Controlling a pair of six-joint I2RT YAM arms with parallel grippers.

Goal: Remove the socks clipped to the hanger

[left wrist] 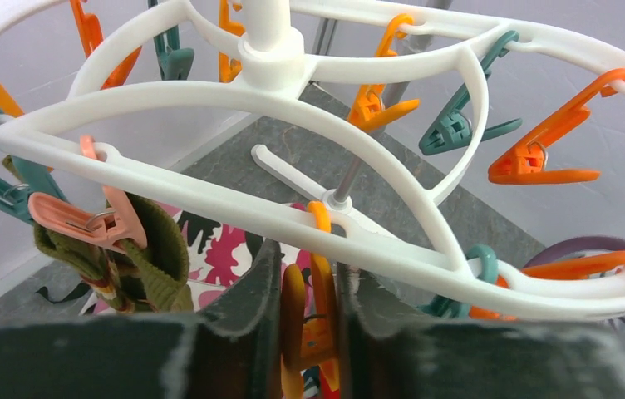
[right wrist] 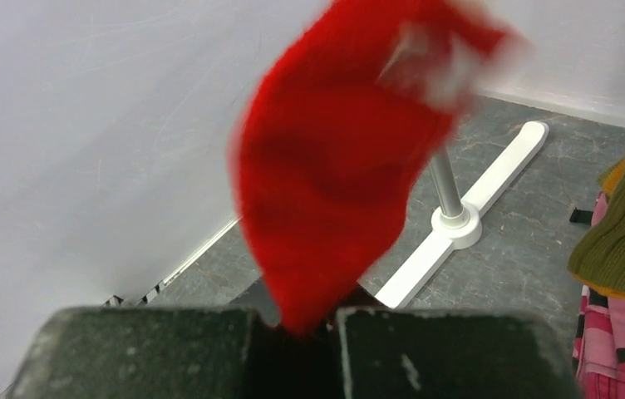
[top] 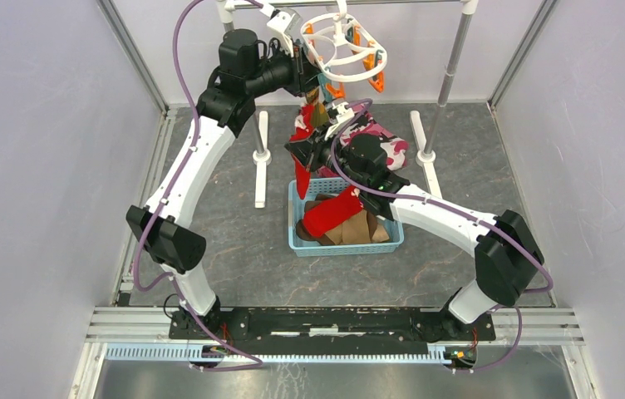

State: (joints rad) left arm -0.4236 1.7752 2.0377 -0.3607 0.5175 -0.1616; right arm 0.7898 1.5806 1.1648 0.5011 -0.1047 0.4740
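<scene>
Red sock (right wrist: 334, 166) — in right fingers (right wrist: 143, 353)

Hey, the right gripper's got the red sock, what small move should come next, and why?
Probably swing the right gripper over the basket and open it. The red sock is pinched in its jaws, and its blurred far end looks free of any clip. The left gripper is squeezing an orange clip on the hanger.
</scene>
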